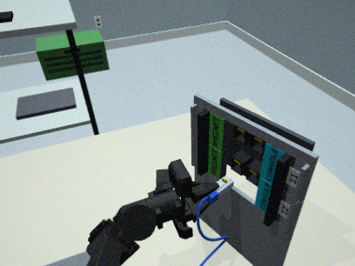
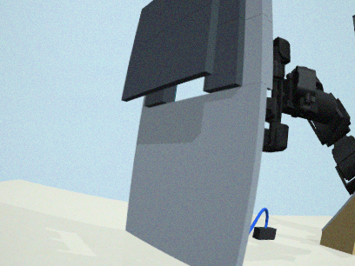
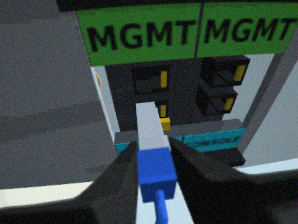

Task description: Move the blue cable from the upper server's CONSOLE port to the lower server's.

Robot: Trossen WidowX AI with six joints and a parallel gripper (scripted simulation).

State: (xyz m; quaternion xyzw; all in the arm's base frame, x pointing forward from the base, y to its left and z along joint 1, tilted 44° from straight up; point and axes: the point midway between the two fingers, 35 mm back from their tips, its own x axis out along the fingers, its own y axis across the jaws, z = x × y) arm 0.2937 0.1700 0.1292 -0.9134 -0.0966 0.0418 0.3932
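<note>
Plug, top view: your clear plug (image 1: 224,185) (image 3: 150,125) lies between the fingertips of the gripper (image 1: 213,195) (image 2: 268,117) (image 3: 152,144), blue boot near, clear end pointing far and right toward the panel (image 1: 257,217) (image 2: 191,174)
Gripper, exterior view: on the panel's right; you cannot see the plug
Plug, wrist view: your fingers are nearly closed, gripping it; long axis runs near to far, tip leaning slightly left

The place looked like a server or network room, perhaps a lab: an upright grey panel (image 1: 261,235) (image 2: 196,182) (image 3: 45,125) stood on a pale table (image 1: 87,174) (image 2: 30,196), with ports between green MGMT labels (image 1: 215,143) (image 3: 142,34) and teal CONSOLE labels (image 1: 267,178) (image 3: 215,140) (a wall outlet (image 1: 97,21) and shelving (image 1: 83,84) showed behind)
</note>
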